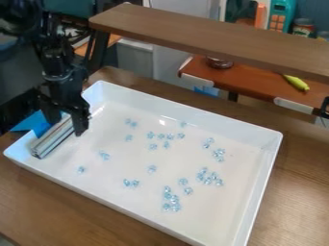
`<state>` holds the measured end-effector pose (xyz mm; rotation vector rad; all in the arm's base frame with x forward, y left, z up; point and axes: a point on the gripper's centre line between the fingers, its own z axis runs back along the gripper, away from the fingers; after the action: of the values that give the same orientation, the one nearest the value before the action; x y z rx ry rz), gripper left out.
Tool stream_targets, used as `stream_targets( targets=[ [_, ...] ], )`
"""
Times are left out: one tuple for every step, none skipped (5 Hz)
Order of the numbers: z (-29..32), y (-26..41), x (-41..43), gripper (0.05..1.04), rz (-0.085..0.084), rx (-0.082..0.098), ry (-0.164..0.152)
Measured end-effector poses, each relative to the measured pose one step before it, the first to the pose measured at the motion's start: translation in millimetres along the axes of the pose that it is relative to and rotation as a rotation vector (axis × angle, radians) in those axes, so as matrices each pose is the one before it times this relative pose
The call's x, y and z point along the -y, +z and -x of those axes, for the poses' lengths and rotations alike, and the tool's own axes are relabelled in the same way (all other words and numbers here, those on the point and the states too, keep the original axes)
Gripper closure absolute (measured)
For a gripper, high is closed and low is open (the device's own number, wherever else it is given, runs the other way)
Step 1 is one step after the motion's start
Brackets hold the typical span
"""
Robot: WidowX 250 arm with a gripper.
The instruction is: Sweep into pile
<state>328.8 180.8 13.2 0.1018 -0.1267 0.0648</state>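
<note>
A white rectangular tray (193,117) sits at a slant on a brown wooden table (83,206). Small clear, pale blue beads (171,198) lie scattered over its floor, some alone and some in loose clusters. The tightest clusters are toward the near side and the right; a few single beads lie on the left, and a looser group is around the middle toward the far wall.

A long silver-and-white bar (50,141) lies inside the tray at its left end, running along the short wall, apart from the beads. The black gripper (65,126) hangs down over the bar's far part, at the upper left of the view. I cannot tell whether it is wide, narrow or holding the bar.

Something flat and blue (31,123) shows at the left, beside the gripper.

Behind the tray, a brown board (206,37) crosses the view above a reddish-brown shelf (254,85). On that shelf are a small dark bowl (219,63) and, to its right, a yellow-green, elongated toy (296,82).
</note>
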Motion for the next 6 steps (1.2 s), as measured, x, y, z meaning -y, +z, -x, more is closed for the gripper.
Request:
stream_targets(
  targets=[
    [-0.13,-1.47,-6.01,0.082,-0.016,0.0013,0.0021],
    [0.85,-1.71,-4.92,0.082,-0.0192,0.0002,-0.0058],
    [1.72,-7.74,-0.94,0.082,-0.0019,-0.0188,0.0087],
    [-1.45,-1.08,-1.65,0.082,-0.0109,0.0091,-0.0004],
    [0.77,-4.91,-1.67,0.082,-0.0134,-0.0046,0.0078],
    [-0.01,-0.44,-1.59,0.091,-0.015,0.0017,-0.0102]
  ],
)
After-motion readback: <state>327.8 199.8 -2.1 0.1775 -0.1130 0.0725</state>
